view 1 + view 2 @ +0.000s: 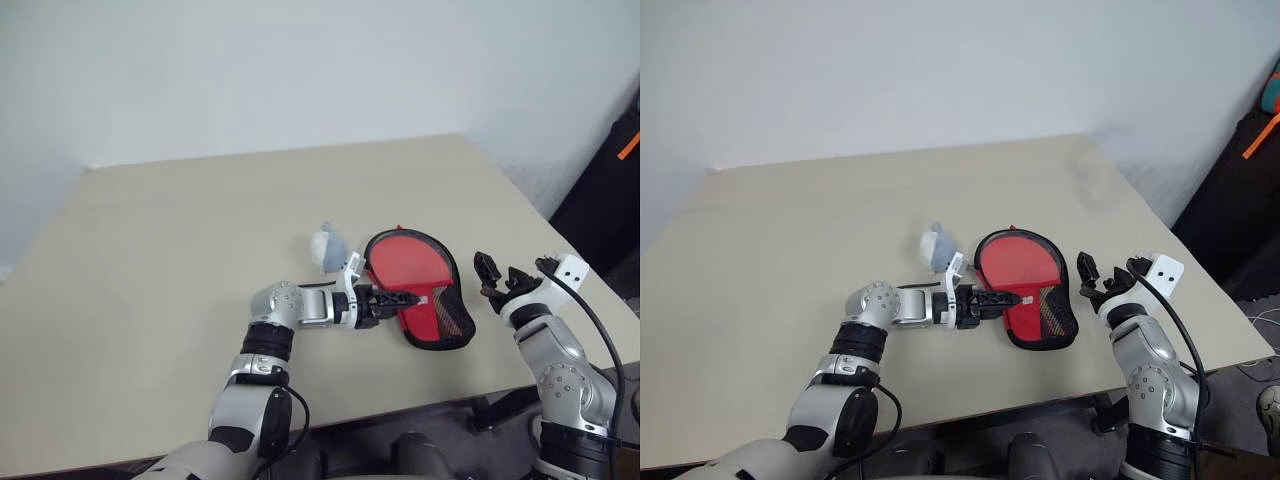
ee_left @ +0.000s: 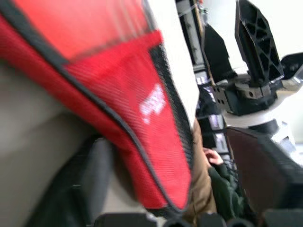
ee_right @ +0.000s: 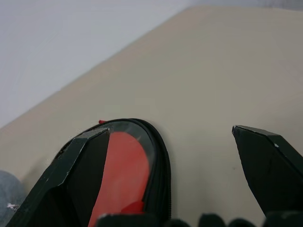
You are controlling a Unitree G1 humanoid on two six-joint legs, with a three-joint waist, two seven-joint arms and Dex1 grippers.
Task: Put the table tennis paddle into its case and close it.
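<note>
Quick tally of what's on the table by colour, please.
Red: 1, the case, red paddle face showing through its clear window
Pale grey-blue: 1, the ball
Total: 2

— Where is the left arm?

— It reaches across the front toward the robot's right, forearm about level, and the left gripper (image 1: 400, 297) points sideways to the right.

— Are its fingers apart?

— Yes, they are well apart.

— And the right arm?

— It is bent upward at the right side, the right gripper (image 1: 512, 272) pointing forward with its two black fingers (image 3: 267, 165) spread wide, holding nothing.
</note>
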